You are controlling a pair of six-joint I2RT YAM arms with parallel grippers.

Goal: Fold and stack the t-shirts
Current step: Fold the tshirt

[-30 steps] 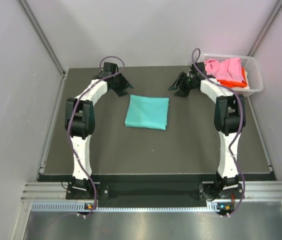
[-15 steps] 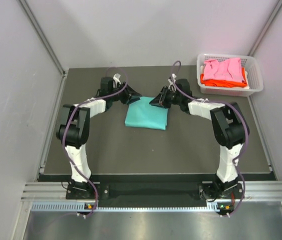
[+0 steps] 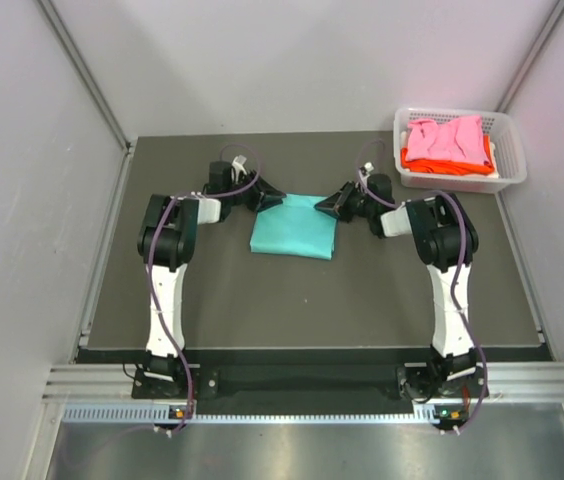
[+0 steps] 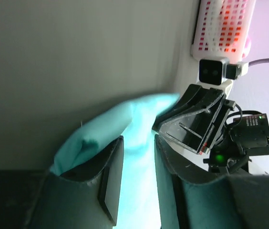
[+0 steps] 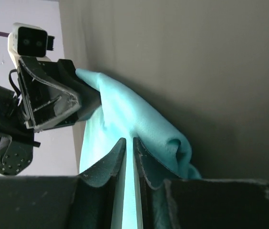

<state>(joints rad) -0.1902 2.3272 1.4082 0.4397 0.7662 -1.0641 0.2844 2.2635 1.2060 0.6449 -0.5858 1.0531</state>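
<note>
Swung in from the sides onto far corners of the teal t-shirt (image 3: 294, 228); pinched narrowly in right fingers (image 5: 151, 179), seemingly loose between left fingers (image 4: 172, 186); probably ready to fold again.

Left arm (image 3: 165, 235) and right arm (image 3: 449, 238) fold inward toward the tee (image 3: 295, 228). The left gripper (image 3: 272, 201) is part open at its far-left corner, cloth loose between the fingers. The right gripper (image 3: 330, 203) clamps its far-right corner, jaws nearly together.
</note>
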